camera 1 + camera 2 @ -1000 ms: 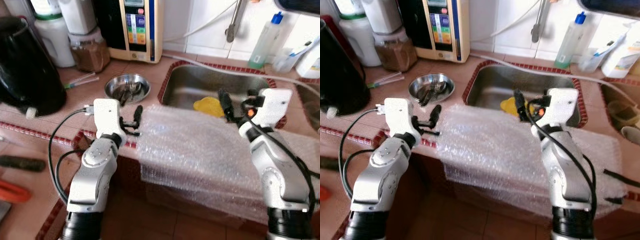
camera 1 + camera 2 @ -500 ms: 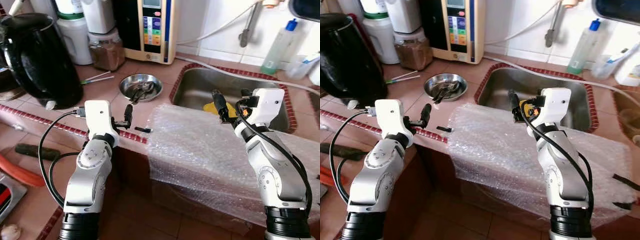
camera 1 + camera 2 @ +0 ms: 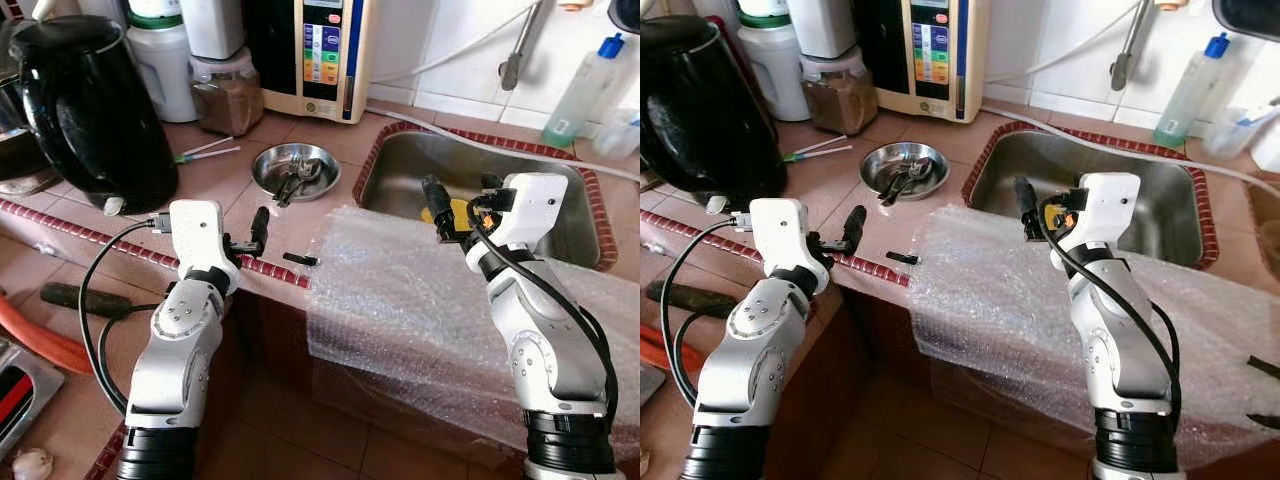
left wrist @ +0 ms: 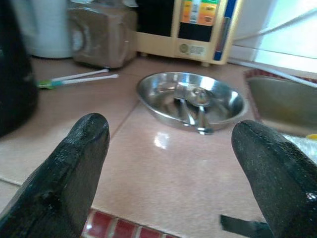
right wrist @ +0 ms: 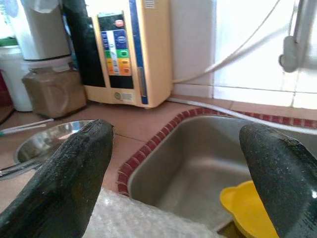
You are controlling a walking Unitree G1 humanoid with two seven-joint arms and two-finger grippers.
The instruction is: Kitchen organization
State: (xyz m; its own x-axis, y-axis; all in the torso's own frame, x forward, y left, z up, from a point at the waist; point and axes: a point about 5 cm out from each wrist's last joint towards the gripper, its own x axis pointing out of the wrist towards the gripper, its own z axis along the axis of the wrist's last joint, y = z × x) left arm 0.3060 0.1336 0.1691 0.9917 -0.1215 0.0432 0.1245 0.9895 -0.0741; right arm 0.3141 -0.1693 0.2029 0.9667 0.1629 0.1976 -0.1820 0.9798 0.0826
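Two end effectors are raised over the tiled tabletop (image 3: 240,205). The left end effector (image 4: 171,163) is spread wide and holds nothing; a steel bowl (image 4: 190,101) containing utensils lies just ahead of it, between its fingers as seen from the wrist. A small black piece (image 3: 300,259) lies near it on the tabletop edge. The right end effector (image 5: 176,173) is likewise spread and empty, positioned above the bubble wrap (image 3: 430,300), with the sink (image 5: 198,158) and a yellow item (image 5: 247,213) just beyond it.
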